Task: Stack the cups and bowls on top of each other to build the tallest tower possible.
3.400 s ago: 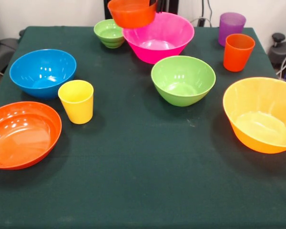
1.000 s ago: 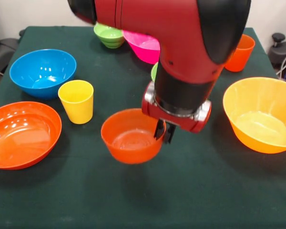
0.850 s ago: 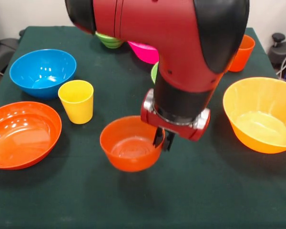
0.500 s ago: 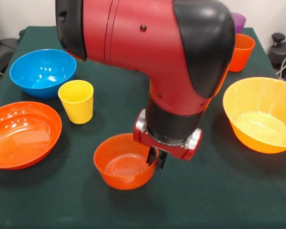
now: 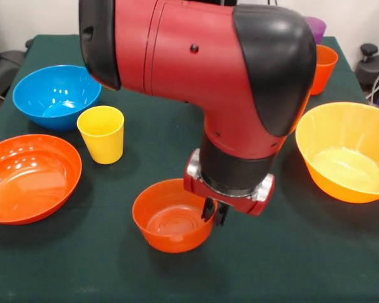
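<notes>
Dominating the front view, the red and black arm (image 5: 202, 69) has swung from the far side, where 3.4 s back only the carried bowl showed at the top edge, down to the near middle of the green-clothed surface (image 5: 177, 278). The large yellow-orange bowl (image 5: 347, 151) sits untouched at the right edge, the shallow orange bowl (image 5: 31, 177) at the left, and the blue bowl (image 5: 57, 95) beyond it; none of these 3 has shifted. Most of the pink and green bowls are now hidden behind the arm.

Lower and nearer than 1 s ago, the small red-orange bowl (image 5: 174, 216) now looks to be at or just above the cloth, mouth up, well apart from every other bowl. The yellow cup (image 5: 102, 134) stands as before, and the orange cup (image 5: 323, 60) and purple cup (image 5: 316, 26) peek out past the arm.

The end effector (image 5: 213, 213) is pinching the bowl's right rim, fingers pressed together on the wall. I judge this to be the placing of the tower's base: once released, the first of the stack is down and nothing is yet on it.
</notes>
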